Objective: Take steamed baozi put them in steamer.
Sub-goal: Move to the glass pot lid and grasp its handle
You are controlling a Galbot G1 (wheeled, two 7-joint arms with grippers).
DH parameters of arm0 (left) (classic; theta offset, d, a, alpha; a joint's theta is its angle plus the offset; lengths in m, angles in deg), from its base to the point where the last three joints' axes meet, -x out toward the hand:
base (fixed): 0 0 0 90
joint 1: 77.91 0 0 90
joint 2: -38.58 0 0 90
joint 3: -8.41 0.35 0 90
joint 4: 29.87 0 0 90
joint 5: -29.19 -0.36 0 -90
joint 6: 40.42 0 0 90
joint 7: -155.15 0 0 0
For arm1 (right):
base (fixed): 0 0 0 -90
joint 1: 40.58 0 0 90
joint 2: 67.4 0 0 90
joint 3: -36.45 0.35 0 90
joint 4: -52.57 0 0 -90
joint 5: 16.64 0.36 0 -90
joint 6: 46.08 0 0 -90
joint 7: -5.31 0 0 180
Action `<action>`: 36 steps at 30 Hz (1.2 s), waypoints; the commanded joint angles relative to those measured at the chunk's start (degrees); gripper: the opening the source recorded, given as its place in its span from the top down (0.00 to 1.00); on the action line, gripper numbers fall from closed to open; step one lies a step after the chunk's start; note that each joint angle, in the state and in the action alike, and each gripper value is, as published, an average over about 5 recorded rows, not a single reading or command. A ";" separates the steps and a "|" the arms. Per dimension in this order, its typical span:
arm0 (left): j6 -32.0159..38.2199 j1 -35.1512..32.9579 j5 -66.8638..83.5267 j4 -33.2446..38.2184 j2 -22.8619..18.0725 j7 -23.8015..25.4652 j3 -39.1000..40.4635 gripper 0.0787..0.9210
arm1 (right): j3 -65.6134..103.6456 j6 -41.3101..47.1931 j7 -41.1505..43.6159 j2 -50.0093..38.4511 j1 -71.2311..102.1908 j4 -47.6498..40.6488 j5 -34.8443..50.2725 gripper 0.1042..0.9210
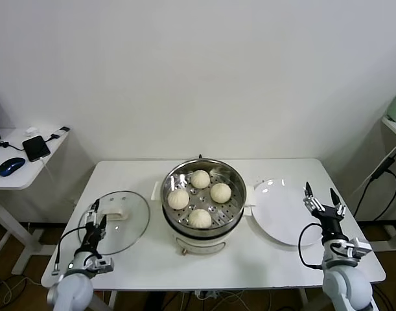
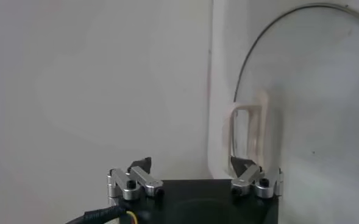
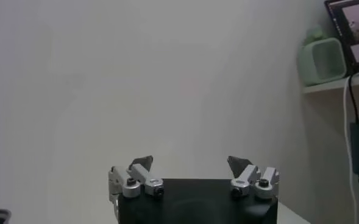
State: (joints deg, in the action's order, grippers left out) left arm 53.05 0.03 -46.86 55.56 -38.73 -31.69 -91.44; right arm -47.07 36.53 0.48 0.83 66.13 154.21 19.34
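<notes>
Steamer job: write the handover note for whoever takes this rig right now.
Left gripper: open, empty, at the table's front left edge over the rim of the glass lid.
Right gripper: open, empty, at the front right beside the white plate.
Steamer: centre of the table, uncovered.
Baozi: all four sit on the perforated tray inside, at the back, left, right and front.
Done: every baozi is in; the plate is bare.
Left: no bun remains to move. The lid lies flat on the table, off the pot.
</notes>
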 commanded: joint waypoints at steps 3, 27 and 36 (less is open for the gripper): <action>-0.09 2.06 -0.99 -3.90 0.44 -0.89 0.32 0.12 | 0.06 -0.18 -0.10 0.39 0.00 -0.55 -0.15 0.12; -1.08 11.13 -1.00 -12.16 -0.60 -2.33 1.64 0.12 | 0.09 -0.88 0.03 1.23 -0.92 -3.58 -0.27 0.12; -0.73 11.86 -0.88 -15.18 -0.72 -3.24 1.58 0.12 | -0.18 -0.89 0.08 1.49 -1.28 -4.30 -0.49 0.12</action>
State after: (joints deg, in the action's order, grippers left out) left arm 52.20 10.43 -47.79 43.47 -39.44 -34.66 -89.83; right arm -47.21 35.65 0.52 2.28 64.89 150.24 18.89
